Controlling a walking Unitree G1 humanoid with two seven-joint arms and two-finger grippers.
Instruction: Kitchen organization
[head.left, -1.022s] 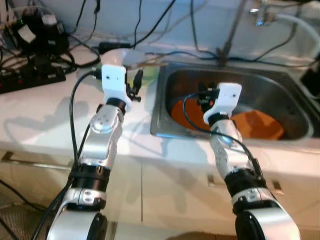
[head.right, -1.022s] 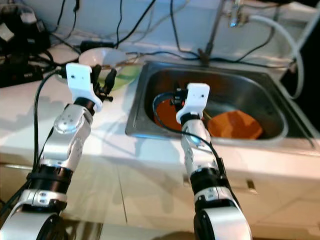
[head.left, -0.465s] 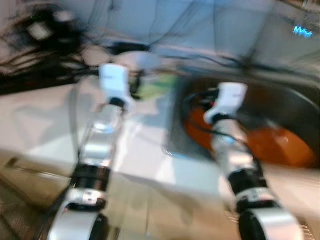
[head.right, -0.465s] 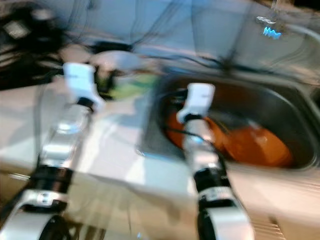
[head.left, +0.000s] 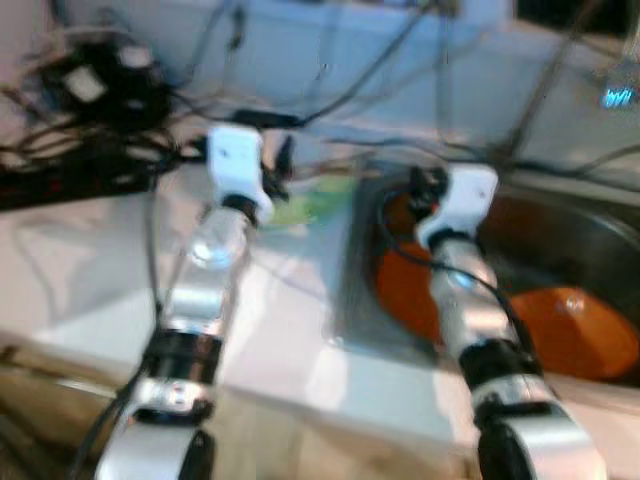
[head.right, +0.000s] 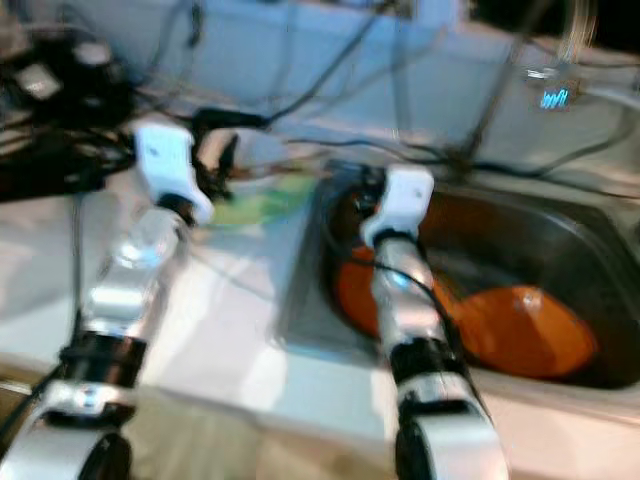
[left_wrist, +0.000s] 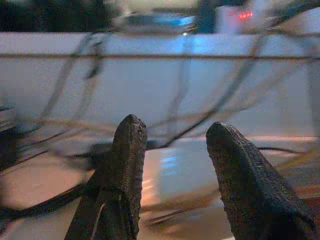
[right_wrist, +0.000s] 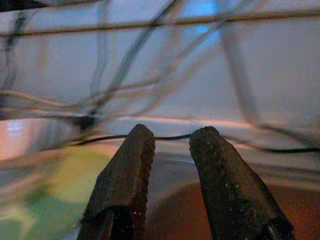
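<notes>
- The left claw (left_wrist: 172, 175) hovers over the white worktop (head.left: 90, 250) near a green plate (head.left: 305, 205), its fingers spread apart and grasping nothing.
- The right claw (right_wrist: 170, 175) is raised over the left end of the steel sink (head.right: 520, 225), fingers parted, empty.
- Two orange dishes (head.right: 520, 330) lie in the sink.
- Black cables (head.left: 90, 130) crowd the worktop's back.

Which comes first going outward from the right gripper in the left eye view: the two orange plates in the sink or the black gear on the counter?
From the right gripper:
1. Near orange plate, directly below it at the sink's left end.
2. Far orange plate, at the sink's right end.
3. Black gear, far left at the back of the counter.
</notes>
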